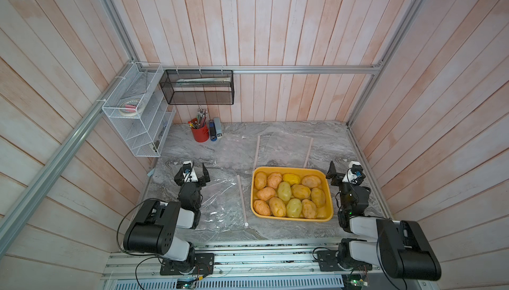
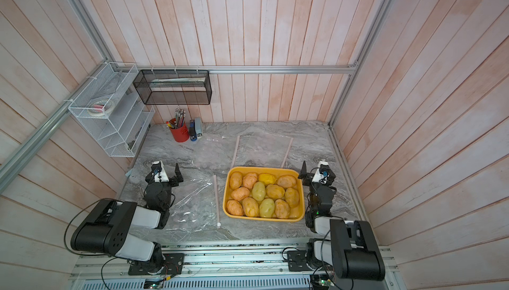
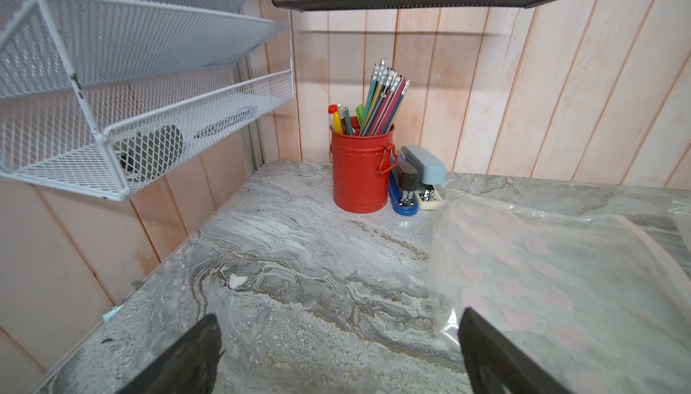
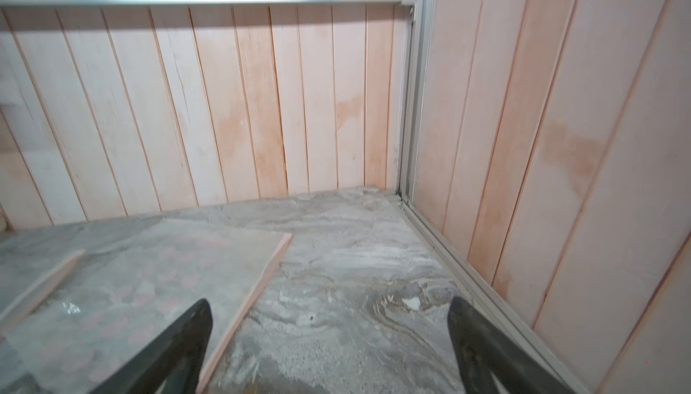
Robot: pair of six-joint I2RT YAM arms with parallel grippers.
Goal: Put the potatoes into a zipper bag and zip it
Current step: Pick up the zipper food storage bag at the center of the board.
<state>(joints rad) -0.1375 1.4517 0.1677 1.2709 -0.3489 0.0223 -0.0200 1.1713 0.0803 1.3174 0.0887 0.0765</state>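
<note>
Jaws on both arms stand wide apart and hold nothing. The left gripper [image 3: 338, 317] and the right gripper [image 4: 331, 303] each hover above the marble table [image 1: 355, 142]. The potatoes [image 1: 290, 195] lie packed in a yellow tray [image 1: 292, 168] between the two grippers, just inboard of the right jaws. A crumpled clear zipper bag [image 1: 217, 200] lies flat between the left jaws and the tray, with its pink closure strip [image 1: 241, 200] near the tray wall. No potato is bagged yet.

Probable faults:
- Thin film: a pinch may catch both layers, so the mouth does not open. The bag may also slide on the smooth marble.
- Tight packing: fingers have little gap to enter between potatoes, and a rounded potato may roll out of a shallow pinch.
- Tray: a push on the rim may shift it onto the bag.

Clearance:
- Right jaws: an aluminium rail [image 4: 448, 246] runs close outboard. A second bag [image 4: 149, 280] lies just ahead, inboard.
- Left jaws: a red pencil cup [image 3: 361, 171] and staplers [image 3: 418, 182] stand well ahead. A white wire rack [image 3: 112, 111] overhangs outboard.
- Both: open marble lies directly ahead.
</note>
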